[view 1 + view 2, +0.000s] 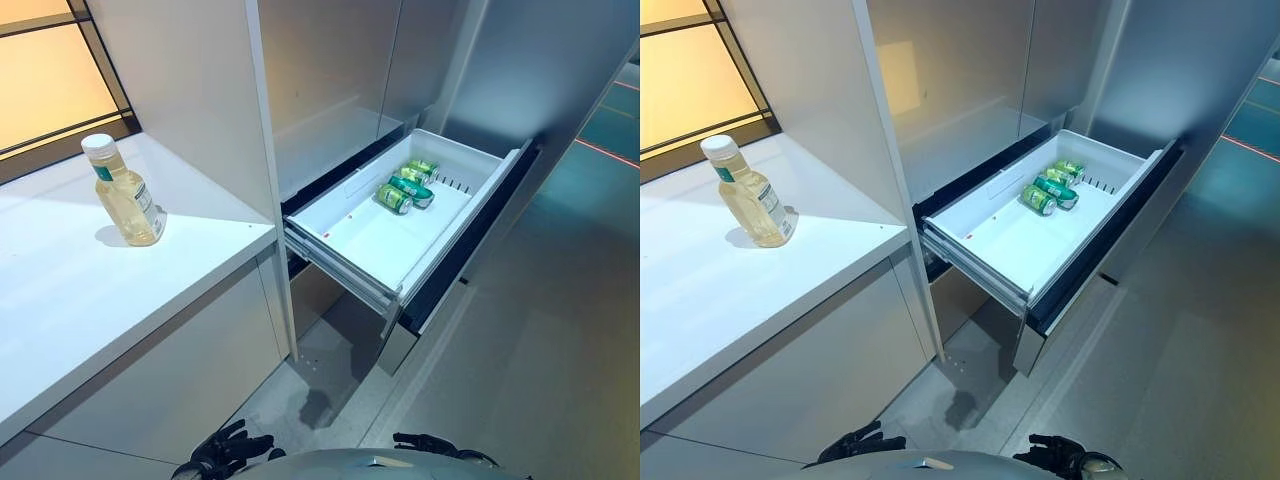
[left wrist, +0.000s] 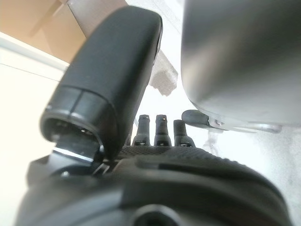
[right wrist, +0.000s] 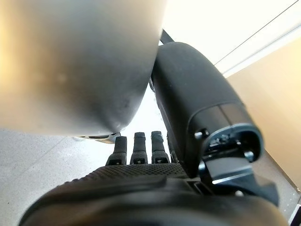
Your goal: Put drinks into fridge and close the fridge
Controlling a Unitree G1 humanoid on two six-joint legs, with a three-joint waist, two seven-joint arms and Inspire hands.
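Observation:
A bottle of pale yellow drink with a white cap (image 1: 125, 195) stands upright on the white counter (image 1: 80, 300) at the left. The fridge's white drawer (image 1: 350, 245) is pulled out, with green cans (image 1: 408, 185) lying at its far end. My left hand (image 1: 228, 450) hangs low at the bottom of the eye views, fingers relaxed and empty; it also shows in the left wrist view (image 2: 160, 129). My right hand (image 1: 430, 443) hangs low at the bottom right, fingers relaxed and empty; it also shows in the right wrist view (image 3: 138, 148).
The fridge's grey front (image 1: 340, 70) rises above the drawer. A white upright panel (image 1: 200, 100) divides the counter from the fridge. Grey floor (image 1: 540, 360) lies to the right of the drawer. A window (image 1: 40, 70) is behind the counter.

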